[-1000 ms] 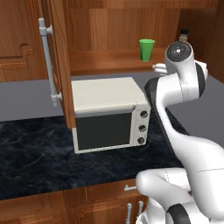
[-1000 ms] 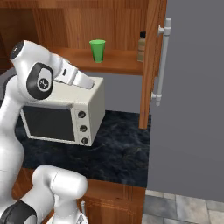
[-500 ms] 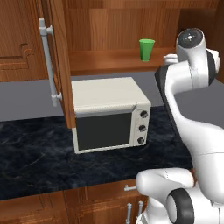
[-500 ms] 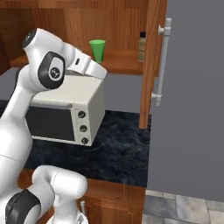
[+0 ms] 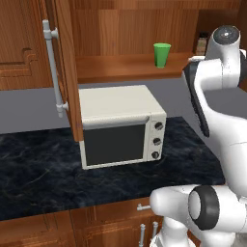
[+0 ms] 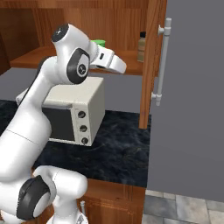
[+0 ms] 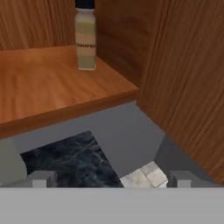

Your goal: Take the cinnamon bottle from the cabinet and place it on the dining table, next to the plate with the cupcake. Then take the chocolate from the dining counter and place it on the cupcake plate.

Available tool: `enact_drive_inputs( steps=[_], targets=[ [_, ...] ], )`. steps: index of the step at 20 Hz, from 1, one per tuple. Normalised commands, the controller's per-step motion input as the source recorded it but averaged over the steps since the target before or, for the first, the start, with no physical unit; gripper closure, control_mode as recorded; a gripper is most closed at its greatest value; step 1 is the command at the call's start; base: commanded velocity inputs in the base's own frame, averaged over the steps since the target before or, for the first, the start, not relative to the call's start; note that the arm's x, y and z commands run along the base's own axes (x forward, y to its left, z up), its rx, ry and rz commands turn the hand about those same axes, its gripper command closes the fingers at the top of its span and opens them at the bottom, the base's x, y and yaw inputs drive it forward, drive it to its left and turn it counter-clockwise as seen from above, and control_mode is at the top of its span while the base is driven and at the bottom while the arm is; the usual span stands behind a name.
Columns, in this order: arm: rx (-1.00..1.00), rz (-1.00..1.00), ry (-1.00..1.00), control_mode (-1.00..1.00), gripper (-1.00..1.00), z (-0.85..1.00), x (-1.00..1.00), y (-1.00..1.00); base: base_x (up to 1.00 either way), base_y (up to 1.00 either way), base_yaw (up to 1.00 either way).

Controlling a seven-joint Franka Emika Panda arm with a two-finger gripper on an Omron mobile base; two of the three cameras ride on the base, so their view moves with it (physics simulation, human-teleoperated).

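The cinnamon bottle (image 7: 85,37), tan with a black cap, stands upright on the wooden shelf (image 7: 52,87) of the open cabinet (image 5: 120,29), near its right wall. It also stands at the shelf's right end as the bottle (image 6: 141,47) and, partly behind my arm, as the bottle (image 5: 202,43). My gripper (image 7: 111,180) is open and empty, below and in front of the shelf edge, well short of the bottle. My hand (image 6: 110,62) hangs at shelf height, left of the bottle. The dining table, plate, cupcake and chocolate are out of view.
A green cup (image 5: 162,54) stands mid-shelf, left of the bottle. A white microwave (image 5: 120,125) sits on the black marbled counter (image 5: 38,169) under the shelf. Open cabinet doors with grey bar handles flank the shelf: door (image 5: 65,72) and door (image 6: 151,61).
My arm has risen and swung the hand up toward the shelf's right end. The jaws stay wide apart. The bottle and cup have not moved.
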Motion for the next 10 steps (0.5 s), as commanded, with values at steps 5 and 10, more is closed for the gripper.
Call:
enact_drive_inputs(
  steps=[5,10],
  targets=[
    [0.06,0.19,0.04,-1.0,-1.0,0.0,0.67,-0.08,0.0,0.0,0.0],
    [0.0,0.13,0.0,-1.0,-1.0,0.0,0.54,-0.18,0.0,0.0,0.0]
  ],
)
